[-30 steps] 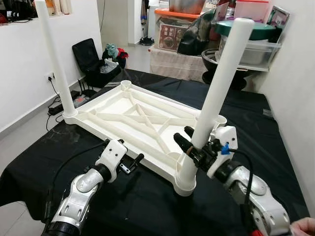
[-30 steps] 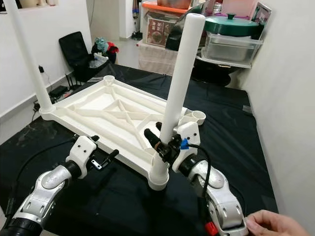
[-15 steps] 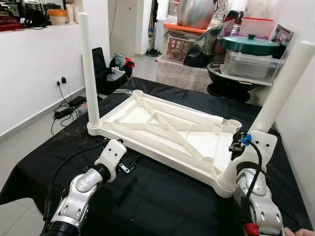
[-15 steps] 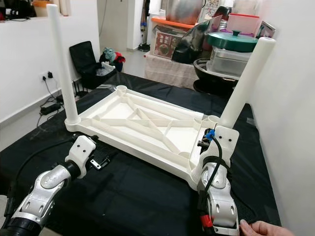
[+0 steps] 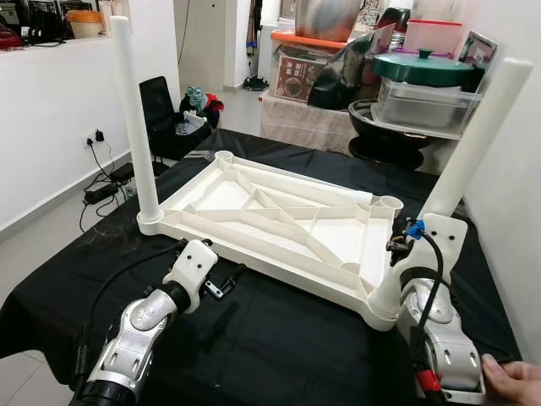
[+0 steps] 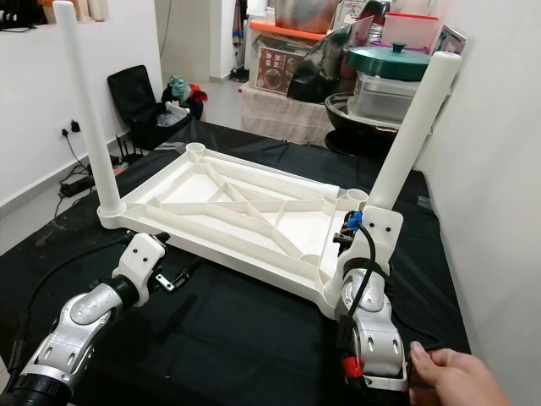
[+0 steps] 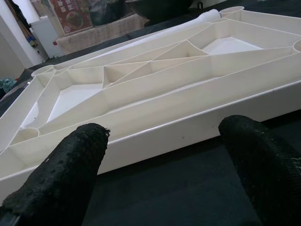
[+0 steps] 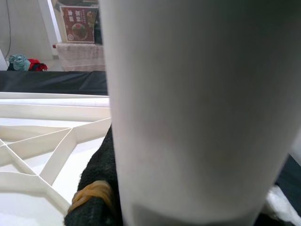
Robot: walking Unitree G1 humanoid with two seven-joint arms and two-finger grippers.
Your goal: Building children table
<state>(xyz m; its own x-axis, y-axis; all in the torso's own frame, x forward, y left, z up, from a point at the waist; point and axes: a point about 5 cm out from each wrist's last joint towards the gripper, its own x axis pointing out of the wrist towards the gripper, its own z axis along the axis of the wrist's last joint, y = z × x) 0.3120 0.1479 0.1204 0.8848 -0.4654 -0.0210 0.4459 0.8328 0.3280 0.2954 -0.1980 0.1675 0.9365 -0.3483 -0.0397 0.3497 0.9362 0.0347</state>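
Gripping the tilted white plastic leg (image 5: 473,139) of the upturned white ribbed tabletop (image 5: 279,224), the right gripper (image 8: 101,188) pinches it; the left gripper (image 7: 164,155) hovers spread beside the tabletop's edge.

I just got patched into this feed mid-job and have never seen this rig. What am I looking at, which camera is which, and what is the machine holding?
This is a humanoid robot with two silver arms, each ending in two long black fingers.

The two wide pictures come from its head camera, looking down at a black-covered table. The two close pictures come from cameras on its wrists.

On the cloth lies a white plastic children's tabletop, upside down with its ribs showing. One white leg stands in the near left corner socket. A second leg leans in the near right corner socket.

The right gripper is closed around that second leg near its base; its wrist view shows the leg pressed against one finger. The left gripper is open and holds nothing, just in front of the tabletop's near edge.

A person's hand touches the right arm from behind.
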